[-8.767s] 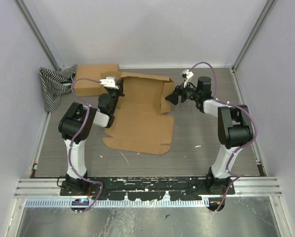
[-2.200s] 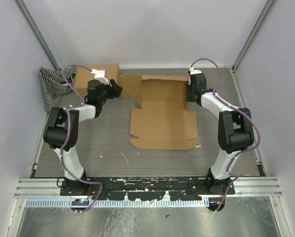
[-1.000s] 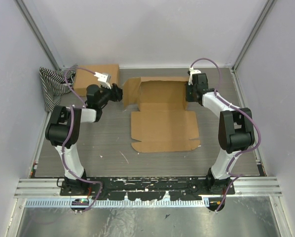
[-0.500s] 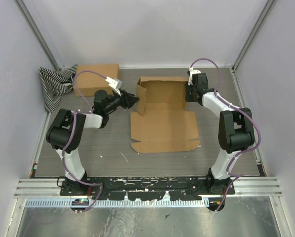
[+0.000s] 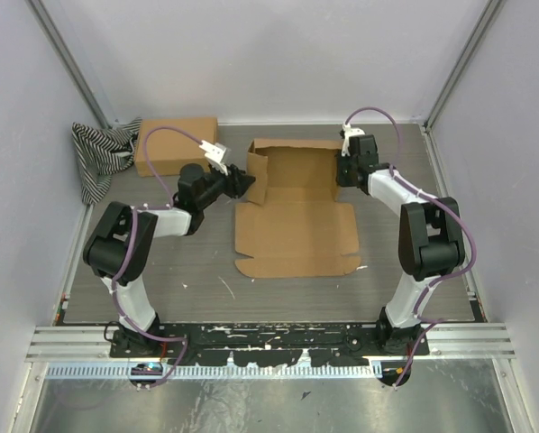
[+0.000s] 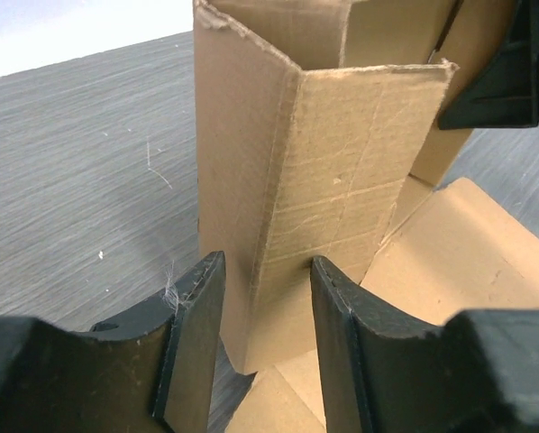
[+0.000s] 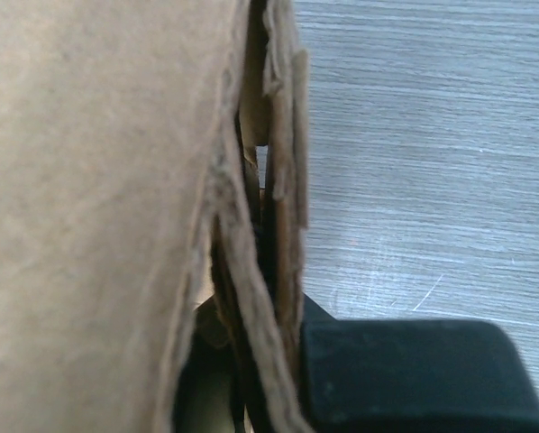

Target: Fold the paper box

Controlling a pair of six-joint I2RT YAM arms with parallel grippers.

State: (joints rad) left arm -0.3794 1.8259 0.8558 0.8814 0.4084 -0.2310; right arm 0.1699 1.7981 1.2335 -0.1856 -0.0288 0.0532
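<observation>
The brown paper box [image 5: 296,236] lies half-formed on the grey table, its lid panel flat toward me and its back wall raised. Its left flap [image 5: 259,173] stands upright, folded at a corner. My left gripper [image 5: 243,183] is open and straddles that folded corner [image 6: 296,180]; the fingers [image 6: 193,334] sit close on either side of the cardboard. My right gripper [image 5: 345,171] is shut on the box's right wall. In the right wrist view the wall's cardboard layers [image 7: 251,225] fill the jaws, beside one black finger [image 7: 405,370].
A second closed cardboard box [image 5: 175,144] sits at the back left, next to a striped cloth [image 5: 98,158]. Grey enclosure walls stand on three sides. A metal rail [image 5: 269,341] runs along the near edge by the arm bases.
My left gripper swung right to the box's left flap, which went from leaning outward to standing upright, and its jaws opened partway. The right gripper closed on the box's right wall.
</observation>
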